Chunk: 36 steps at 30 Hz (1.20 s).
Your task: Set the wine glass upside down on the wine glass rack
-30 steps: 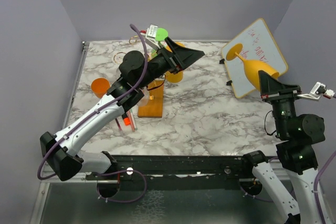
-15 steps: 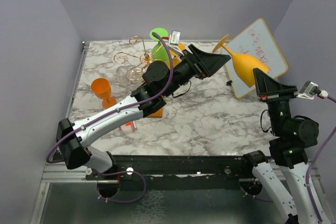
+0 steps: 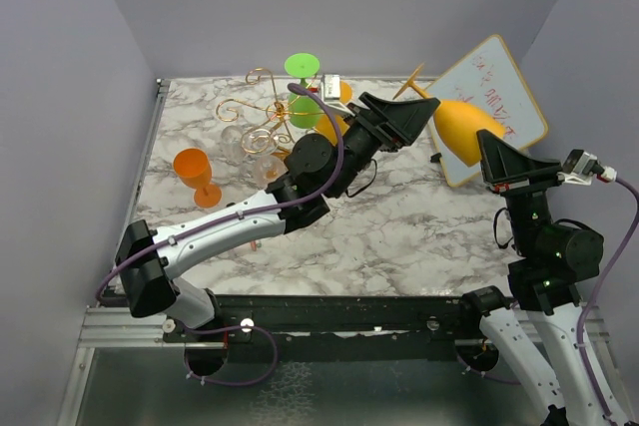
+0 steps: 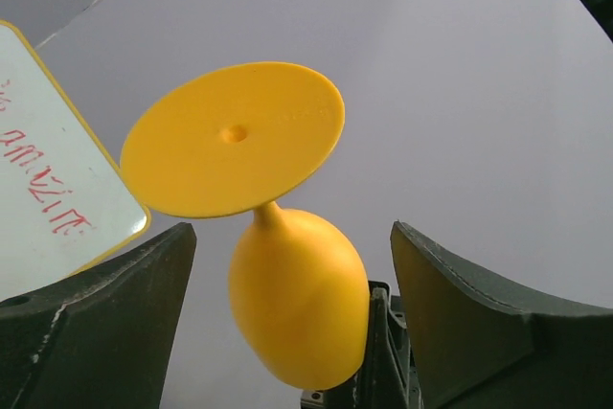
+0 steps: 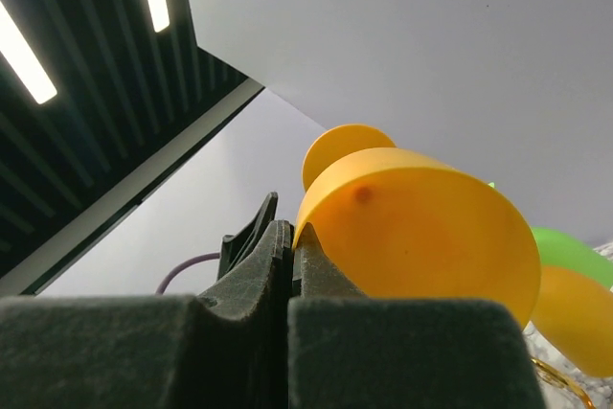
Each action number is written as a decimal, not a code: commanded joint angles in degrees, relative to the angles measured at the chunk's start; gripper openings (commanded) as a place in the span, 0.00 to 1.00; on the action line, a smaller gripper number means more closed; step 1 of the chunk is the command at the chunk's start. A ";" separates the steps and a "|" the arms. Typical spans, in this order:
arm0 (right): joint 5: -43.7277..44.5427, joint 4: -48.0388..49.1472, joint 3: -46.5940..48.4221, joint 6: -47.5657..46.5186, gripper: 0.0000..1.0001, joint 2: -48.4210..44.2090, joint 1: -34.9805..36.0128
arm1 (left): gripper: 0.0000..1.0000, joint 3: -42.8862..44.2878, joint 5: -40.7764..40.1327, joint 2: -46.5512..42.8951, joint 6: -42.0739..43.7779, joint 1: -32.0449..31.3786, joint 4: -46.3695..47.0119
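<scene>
The glass (image 3: 461, 125) is held in the air above the right rear of the surface (image 3: 399, 216), tipped over with its foot toward the left arm, well apart from the rack (image 3: 258, 112). It is clamped by the right gripper (image 3: 486, 147), whose fingers are pressed together on what seems to be the bowl's thin rim. The left gripper (image 4: 287, 232) is spread wide, and in its wrist view the stem and bowl are seen between the fingers, untouched by either. The glass is judged to be moulded plastic (opaque yellow-orange, with a small dimple at the foot's centre), so it should be light and stiff rather than brittle, yet smooth and apt to slip or swivel in a pinch. A hold on the bowl just below the stem is judged best, since the stem must be left free to be slid into a wire spiral, with the foot carried above it. A green glass (image 3: 303, 77) appears to be hung there in that way.
</scene>
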 commanded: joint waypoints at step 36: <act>4.79 -40.07 12.96 -6.20 0.67 -2.00 -0.19 | 0.00 -2.91 -0.94 3.86 18.66 -2.25 15.72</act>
